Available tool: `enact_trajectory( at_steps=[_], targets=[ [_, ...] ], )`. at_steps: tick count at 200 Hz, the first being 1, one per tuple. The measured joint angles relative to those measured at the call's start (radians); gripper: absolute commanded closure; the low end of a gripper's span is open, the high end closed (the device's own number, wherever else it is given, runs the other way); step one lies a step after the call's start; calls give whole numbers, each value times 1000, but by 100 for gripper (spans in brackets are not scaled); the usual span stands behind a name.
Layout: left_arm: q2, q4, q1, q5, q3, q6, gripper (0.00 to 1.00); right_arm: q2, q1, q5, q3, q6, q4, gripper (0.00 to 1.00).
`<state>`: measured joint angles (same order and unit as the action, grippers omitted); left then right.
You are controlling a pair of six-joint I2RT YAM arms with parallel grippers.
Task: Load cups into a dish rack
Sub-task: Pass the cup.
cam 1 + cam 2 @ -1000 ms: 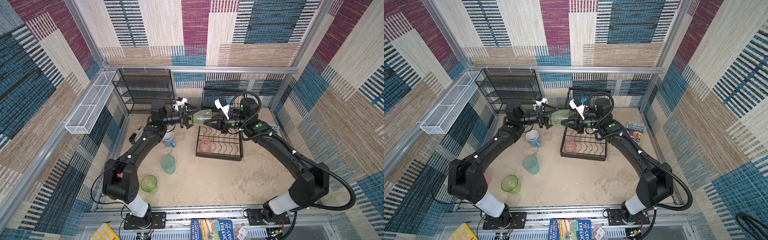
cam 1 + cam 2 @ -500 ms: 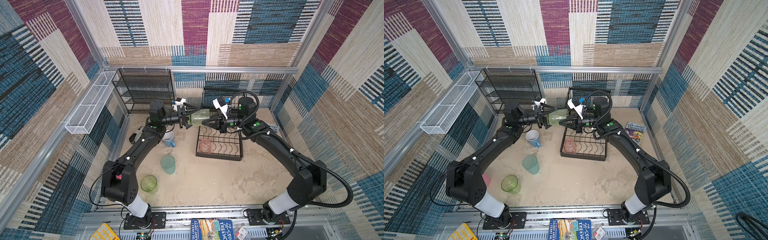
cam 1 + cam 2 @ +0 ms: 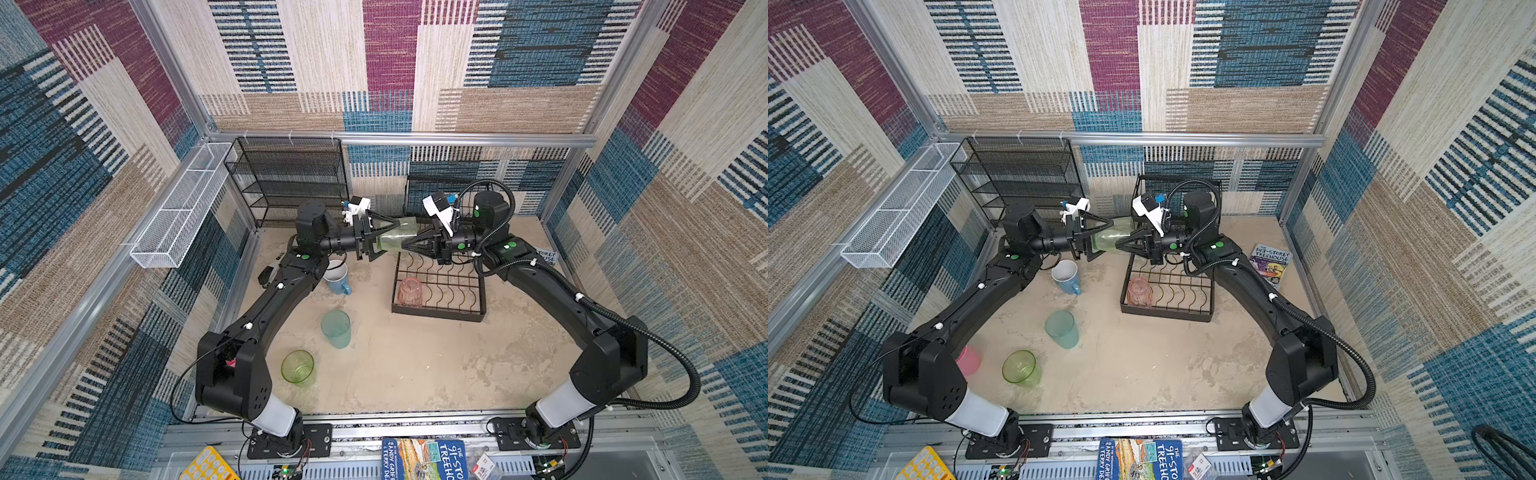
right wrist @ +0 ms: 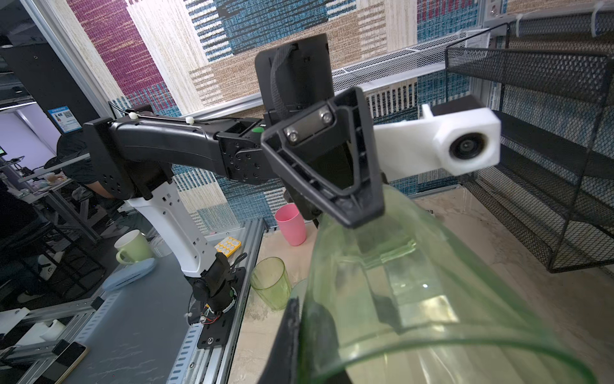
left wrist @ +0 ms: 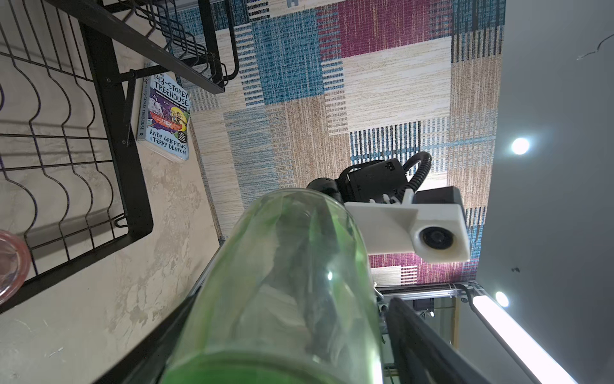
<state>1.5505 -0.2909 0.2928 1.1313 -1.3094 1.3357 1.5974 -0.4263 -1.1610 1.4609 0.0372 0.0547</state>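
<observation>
Holding aloft: I have a green cup lying on its side in the air between my two arms, by the far left corner of the dish rack and clear of its wires.
Cup direction: mouth toward the right arm, closed bottom toward the left arm.
Right gripper: clenched on the green cup. Its wrist view shows one finger inside the mouth and one outside, pinching the wall at the rim.
Left gripper: fingers spread wide, straddling the cup's bottom end. I cannot tell whether they press on it or only stand beside it.
Dish rack: on the table right of centre, toward the far side, its lower tray crossed by curved wire dividers.
Peach cup: in the lower tray, at its near left corner.
Blue mug: upright on the table just left of the rack, under the left arm's wrist.
Teal cup: upright, nearer to me than the mug.
Second green cup: upright, nearer again and a little further left.
Pink cup: upright at the near left, partly hidden behind the left arm.
Book: flat on the table just right of the rack.
Black mesh shelf: against the far wall, left of the rack.
White basket: hung along the left wall.
</observation>
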Motion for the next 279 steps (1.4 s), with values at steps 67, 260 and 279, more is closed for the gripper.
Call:
enact_trajectory(
  at_steps=[67, 260, 279],
  targets=[
    [8, 34, -6, -4, -3, -29, 26, 23, 1, -12, 16, 3, 22, 100],
    [6, 280, -50, -117, -48, -190, 31, -77, 34, 197, -88, 34, 38, 30],
    [-3, 402, -50, -164, -88, -288, 31, -134, 44, 257, -145, 50, 39, 30]
  ],
)
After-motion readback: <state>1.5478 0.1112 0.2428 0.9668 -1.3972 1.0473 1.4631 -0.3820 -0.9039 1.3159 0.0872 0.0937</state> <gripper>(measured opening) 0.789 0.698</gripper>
